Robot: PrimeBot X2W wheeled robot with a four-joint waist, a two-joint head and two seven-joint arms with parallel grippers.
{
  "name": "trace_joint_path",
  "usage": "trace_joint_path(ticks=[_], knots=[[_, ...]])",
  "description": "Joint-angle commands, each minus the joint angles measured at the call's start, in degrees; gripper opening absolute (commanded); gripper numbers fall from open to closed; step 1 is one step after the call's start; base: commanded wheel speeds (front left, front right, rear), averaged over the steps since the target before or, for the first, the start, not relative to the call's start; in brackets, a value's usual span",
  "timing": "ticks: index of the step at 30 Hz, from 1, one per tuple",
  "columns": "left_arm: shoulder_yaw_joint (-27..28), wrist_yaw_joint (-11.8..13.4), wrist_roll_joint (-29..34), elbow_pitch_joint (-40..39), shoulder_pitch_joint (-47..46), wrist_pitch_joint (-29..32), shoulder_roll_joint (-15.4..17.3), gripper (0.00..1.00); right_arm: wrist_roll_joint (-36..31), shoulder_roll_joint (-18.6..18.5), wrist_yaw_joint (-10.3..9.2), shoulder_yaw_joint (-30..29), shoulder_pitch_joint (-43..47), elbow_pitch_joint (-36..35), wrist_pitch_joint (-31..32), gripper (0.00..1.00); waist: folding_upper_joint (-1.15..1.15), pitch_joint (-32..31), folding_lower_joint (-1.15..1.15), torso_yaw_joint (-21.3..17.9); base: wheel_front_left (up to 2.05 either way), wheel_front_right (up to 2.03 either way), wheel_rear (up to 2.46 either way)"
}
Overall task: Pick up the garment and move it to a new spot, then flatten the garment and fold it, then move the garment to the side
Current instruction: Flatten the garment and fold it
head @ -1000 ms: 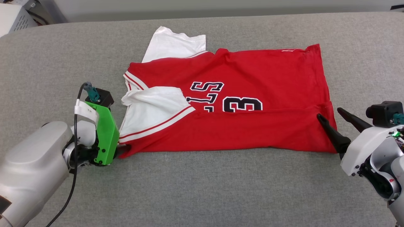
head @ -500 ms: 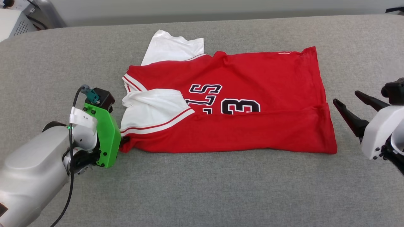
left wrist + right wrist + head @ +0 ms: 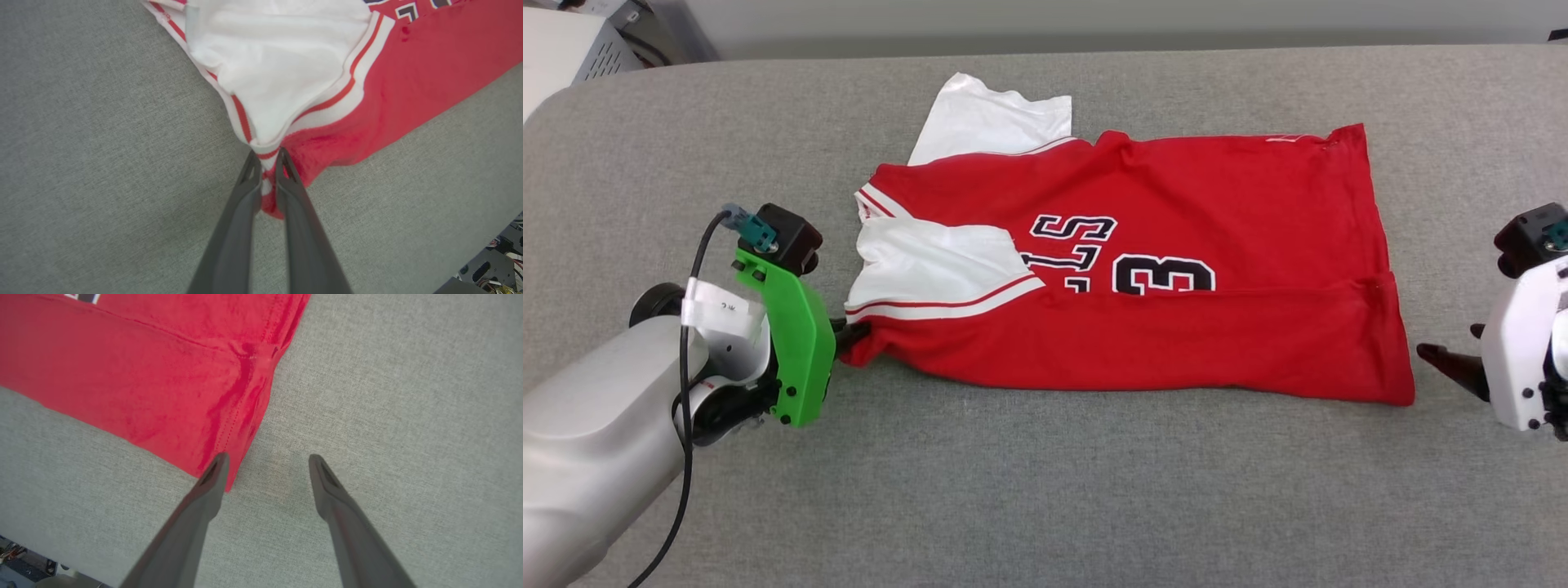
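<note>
The left pincer is clenched on a corner of the red jersey-style T-shirt with white short sleeves and striped trim, its two dark fingertips nipping the red-and-white band where a folded-in white sleeve meets red cloth. Beyond that grip the shirt lies spread flat across the grey woven fabric surface. At its far end the right pincer stands released, spread wide, one fingertip just beside the shirt's corner, the other over bare grey fabric.
</note>
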Motion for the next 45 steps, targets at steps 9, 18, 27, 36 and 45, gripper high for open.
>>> trace_joint_path(ticks=[9,18,27,36,45], knots=[[-0.13,-0.16,1.35,-0.23,-2.09,-1.02,-0.55,0.0,-2.67,8.21,-0.05,1.61,-1.89,10.81,-2.07,1.0,0.0,3.9,0.0,1.93,0.0,0.0,0.0],[-0.71,-0.16,0.84,1.49,-0.63,-2.44,-1.52,0.0,-0.9,9.83,-0.05,4.9,-0.42,15.97,-6.55,0.0,0.0,3.45,0.0,2.0,0.0,0.0,0.0],[-1.22,-0.16,-2.51,-1.07,5.35,-6.01,1.6,0.0,1.97,3.3,-0.05,3.35,3.66,6.8,-13.94,0.0,0.0,-3.57,0.0,0.92,0.0,0.0,0.0],[-2.08,1.48,-2.71,-8.34,10.63,-7.12,5.59,0.0,2.77,-0.47,-0.05,-0.36,11.34,-1.07,-12.03,0.0,0.0,-6.2,0.0,1.59,0.0,0.0,0.0],[-3.13,4.2,-2.78,-11.64,16.41,-7.13,5.85,0.0,2.68,0.55,-0.05,-6.05,18.71,-3.12,-7.82,0.0,0.0,-5.48,0.0,1.59,0.0,0.0,0.0]])
